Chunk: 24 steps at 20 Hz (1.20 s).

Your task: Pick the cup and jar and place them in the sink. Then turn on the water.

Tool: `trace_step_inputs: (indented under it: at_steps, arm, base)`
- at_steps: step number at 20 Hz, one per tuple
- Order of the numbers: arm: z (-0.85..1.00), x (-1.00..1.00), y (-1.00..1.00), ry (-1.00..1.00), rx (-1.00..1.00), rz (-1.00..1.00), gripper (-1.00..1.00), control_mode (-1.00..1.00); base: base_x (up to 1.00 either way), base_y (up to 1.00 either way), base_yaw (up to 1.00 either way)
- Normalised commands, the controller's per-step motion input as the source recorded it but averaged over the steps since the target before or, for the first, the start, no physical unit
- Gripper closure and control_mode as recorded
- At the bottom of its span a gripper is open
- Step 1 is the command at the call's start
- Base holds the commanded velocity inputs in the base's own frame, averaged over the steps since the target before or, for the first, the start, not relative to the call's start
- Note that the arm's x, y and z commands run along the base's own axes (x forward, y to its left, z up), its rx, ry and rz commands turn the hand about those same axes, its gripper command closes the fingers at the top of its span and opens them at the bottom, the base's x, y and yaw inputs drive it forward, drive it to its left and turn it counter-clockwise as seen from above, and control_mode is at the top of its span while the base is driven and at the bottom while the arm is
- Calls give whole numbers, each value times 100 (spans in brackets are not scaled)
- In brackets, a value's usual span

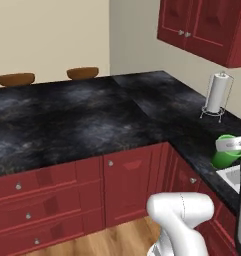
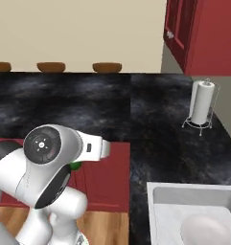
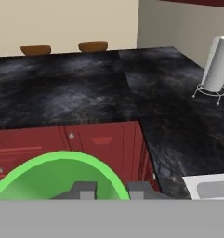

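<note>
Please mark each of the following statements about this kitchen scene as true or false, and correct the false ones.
1. The green cup is at the claw, its rim around one finger. True.
2. The paper towel roll lies flat on the counter. False: it stands upright in its wire holder on the black counter.
3. The cup already rests inside the sink. False: in the left base view it is seen beside the sink, over the counter edge.
4. A round white dish sits in the sink basin. True.
5. The cabinet doors under the counter are red. True.
6. Water runs into the sink. False: no stream is seen.
</note>
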Motion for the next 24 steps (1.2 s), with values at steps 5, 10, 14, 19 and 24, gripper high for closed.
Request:
trace_step_inputs:
  at_steps: [5,10,14,19,24]
  arm:
    - [0,0,0,0,0,0,100,100]
    - [0,0,0,0,0,0,100,100]
    - [0,0,0,0,0,0,100,100]
    - [0,0,0,0,0,0,100,100]
    - [0,0,0,0,0,0,100,100]
  base:
    - [-14,-26,-52]
    - [-4,-10,-70]
    - [0,-25,-75]
    - [0,-39,-73]
    - [0,-47,-71]
